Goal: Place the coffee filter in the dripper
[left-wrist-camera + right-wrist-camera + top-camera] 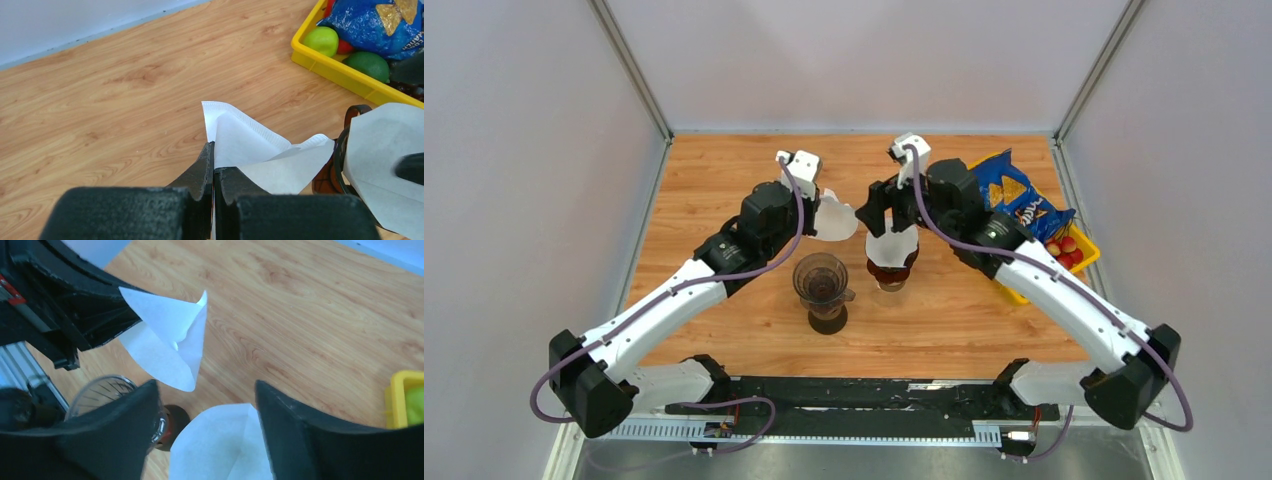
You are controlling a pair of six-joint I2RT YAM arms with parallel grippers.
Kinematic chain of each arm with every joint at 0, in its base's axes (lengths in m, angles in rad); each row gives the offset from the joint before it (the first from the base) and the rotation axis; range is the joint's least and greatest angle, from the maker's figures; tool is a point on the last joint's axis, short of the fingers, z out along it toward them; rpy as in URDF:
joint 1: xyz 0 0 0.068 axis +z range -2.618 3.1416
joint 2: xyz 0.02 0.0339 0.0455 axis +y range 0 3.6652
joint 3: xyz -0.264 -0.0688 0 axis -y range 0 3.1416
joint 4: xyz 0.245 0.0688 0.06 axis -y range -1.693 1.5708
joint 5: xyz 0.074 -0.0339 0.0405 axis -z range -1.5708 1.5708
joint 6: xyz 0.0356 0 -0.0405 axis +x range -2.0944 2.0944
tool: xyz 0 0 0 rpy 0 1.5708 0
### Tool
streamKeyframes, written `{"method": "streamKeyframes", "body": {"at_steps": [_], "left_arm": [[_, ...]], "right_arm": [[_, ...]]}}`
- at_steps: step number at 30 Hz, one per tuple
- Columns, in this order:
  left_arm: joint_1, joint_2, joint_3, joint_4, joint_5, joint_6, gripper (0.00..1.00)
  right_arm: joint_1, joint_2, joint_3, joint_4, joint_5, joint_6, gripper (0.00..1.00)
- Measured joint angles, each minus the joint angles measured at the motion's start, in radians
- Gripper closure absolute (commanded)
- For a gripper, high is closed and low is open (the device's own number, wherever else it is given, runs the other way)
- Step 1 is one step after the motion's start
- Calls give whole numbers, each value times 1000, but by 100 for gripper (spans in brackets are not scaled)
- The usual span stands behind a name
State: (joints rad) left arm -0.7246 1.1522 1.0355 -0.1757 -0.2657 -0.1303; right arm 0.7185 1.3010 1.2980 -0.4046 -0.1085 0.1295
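Holds left arm (664, 300) stretched forward and inward, elbow raised, jaws pinched flat together. Holds right arm (1064, 292) stretched inward as a mirror, wrist tipped down, jaws spread wide, close beside the left wrist.

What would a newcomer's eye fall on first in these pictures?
The left gripper pinches a white filter in mid-air at the centre. Beside it, the open right gripper hangs over a second filter sitting in a brown dripper; an empty clear dripper stands nearer the arms. A blue chip bag lies in the yellow tray at right.
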Motion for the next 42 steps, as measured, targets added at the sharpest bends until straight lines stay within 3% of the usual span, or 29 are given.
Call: {"method": "streamKeyframes", "body": {"at_steps": [1, 2, 8, 12, 20, 31, 36, 42], "left_arm": [[0, 0, 3, -4, -7, -5, 100], [0, 0, 9, -10, -14, -10, 100], [0, 8, 69, -26, -70, -44, 100], [10, 37, 140, -51, -92, -74, 100], [36, 78, 309, -265, -49, -229, 100], [42, 48, 423, -724, 268, -411, 100], [42, 33, 428, -834, 406, -425, 100], [42, 16, 422, -932, 453, -423, 100]], "right_arm": [[0, -37, -26, 21, 23, 8, 2], [0, -74, -51, 35, 56, 23, 0], [-14, -240, -184, 105, 343, 110, 0], [-116, -271, -254, 121, 470, 197, 0], [-427, -271, -454, 82, 474, 346, 0], [-465, -269, -499, 51, 473, 375, 0], [-465, -287, -499, 50, 464, 375, 0], [-465, -306, -499, 51, 447, 375, 0]]}}
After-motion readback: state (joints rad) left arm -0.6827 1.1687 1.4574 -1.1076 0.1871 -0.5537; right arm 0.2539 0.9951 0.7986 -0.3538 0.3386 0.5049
